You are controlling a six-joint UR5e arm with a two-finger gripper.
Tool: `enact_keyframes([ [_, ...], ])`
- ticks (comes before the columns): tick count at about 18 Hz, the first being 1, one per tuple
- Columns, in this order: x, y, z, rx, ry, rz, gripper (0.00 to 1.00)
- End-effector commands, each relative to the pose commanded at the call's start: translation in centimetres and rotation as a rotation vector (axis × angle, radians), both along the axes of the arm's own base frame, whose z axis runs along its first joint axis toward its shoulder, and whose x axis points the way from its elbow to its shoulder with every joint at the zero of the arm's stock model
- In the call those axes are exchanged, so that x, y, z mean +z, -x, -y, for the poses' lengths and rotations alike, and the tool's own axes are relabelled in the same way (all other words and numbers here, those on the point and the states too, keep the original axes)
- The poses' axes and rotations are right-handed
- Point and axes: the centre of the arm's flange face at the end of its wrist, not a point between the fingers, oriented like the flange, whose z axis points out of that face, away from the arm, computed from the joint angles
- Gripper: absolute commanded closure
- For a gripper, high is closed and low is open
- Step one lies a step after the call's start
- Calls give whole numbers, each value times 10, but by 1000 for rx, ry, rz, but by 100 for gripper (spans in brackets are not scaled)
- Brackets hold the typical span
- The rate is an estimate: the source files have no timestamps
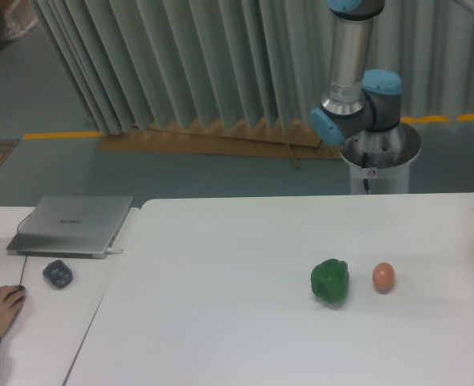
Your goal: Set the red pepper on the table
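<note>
Broadly, the white worktop [245,322] fills the lower part of the view. Behind its far edge the robot arm [357,96] rises out of the top of the frame, so the gripper is out of view and its state cannot be told. On the narrower desk [28,338] at left lies a closed grey laptop [72,225], with a dark mouse [58,274] just in front of it and a person's hand [0,310] near that. A green pepper [330,281] rests on the worktop, an orange-pink egg-shaped ball [383,277] just beside it. No red pepper can be seen anywhere.
</note>
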Motion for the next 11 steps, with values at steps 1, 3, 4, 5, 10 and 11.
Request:
enact_keyframes([
  [1, -2, -2, -3, -2, -7, 5, 0],
  [3, 0, -3, -11, -16, -9, 1, 0],
  [4, 1, -2, -10, -13, -12, -1, 0],
  [5, 4, 0, -8, -9, -15, -10, 0],
  [10, 3, 5, 2, 54, -30, -35, 0],
  [11, 5, 5, 2, 52, -30, -38, 0],
])
